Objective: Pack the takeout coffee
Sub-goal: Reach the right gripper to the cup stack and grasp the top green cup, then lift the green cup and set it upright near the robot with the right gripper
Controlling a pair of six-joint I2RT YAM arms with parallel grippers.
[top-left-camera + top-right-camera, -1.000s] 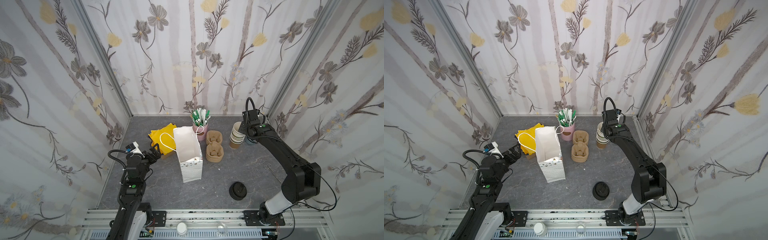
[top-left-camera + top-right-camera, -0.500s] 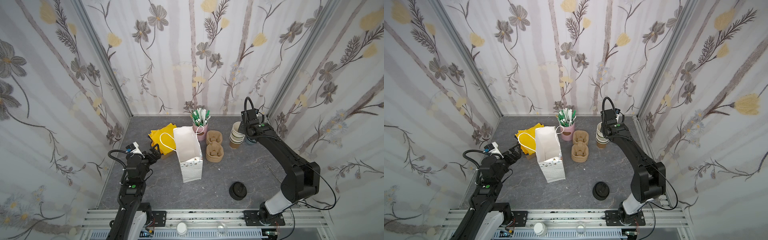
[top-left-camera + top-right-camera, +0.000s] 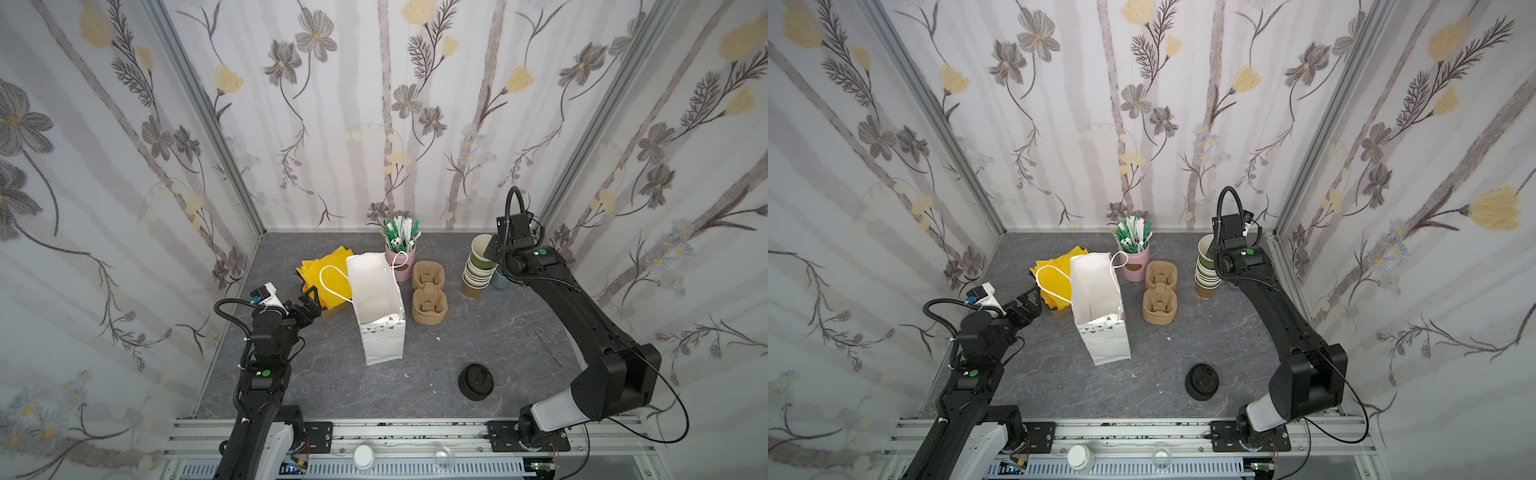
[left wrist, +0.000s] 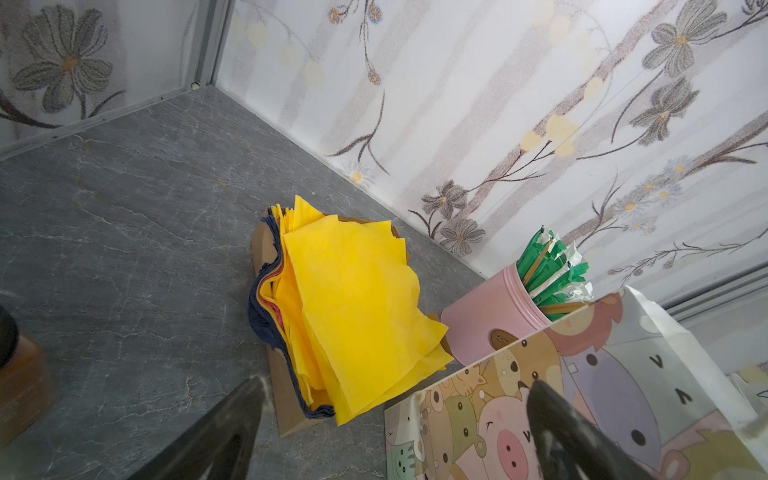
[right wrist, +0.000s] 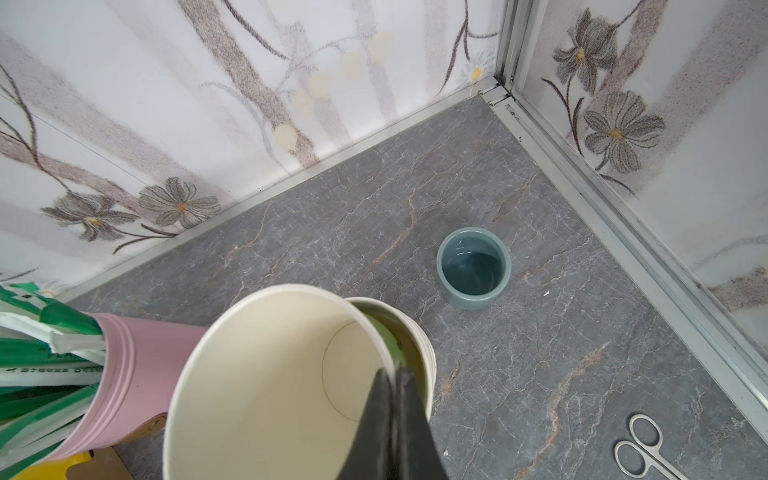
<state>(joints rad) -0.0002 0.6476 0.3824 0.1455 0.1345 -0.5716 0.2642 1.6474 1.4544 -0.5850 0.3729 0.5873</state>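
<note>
Cream paper lining fills my right wrist view: the top cup (image 5: 266,374), dull green outside, is pinched by its rim in the right gripper (image 5: 392,376), one finger inside the wall and one outside, closed down to the thickness of the paper. In both top views it tilts off the cup stack (image 3: 475,279) at roughly 2 o'clock on the table (image 3: 478,332), partly lifted out of the cup below. I judge the tilt is there to break the nesting so only one comes away. A capped coffee shows at the left edge of my left wrist view. The black lid pile (image 3: 476,381) waits at 5 o'clock, well apart, so capping looks like a later step. The white paper bag (image 3: 376,291) stands upright at centre, mouth open upward for loading from above, with moulded pulp carriers (image 3: 428,293) just beside it at its 3 o'clock. At its 9 o'clock the left gripper (image 3: 308,302) hangs with jaws spread wide, holding nothing, next to the yellow napkins (image 3: 328,270), probably placed to steady the bag
</note>
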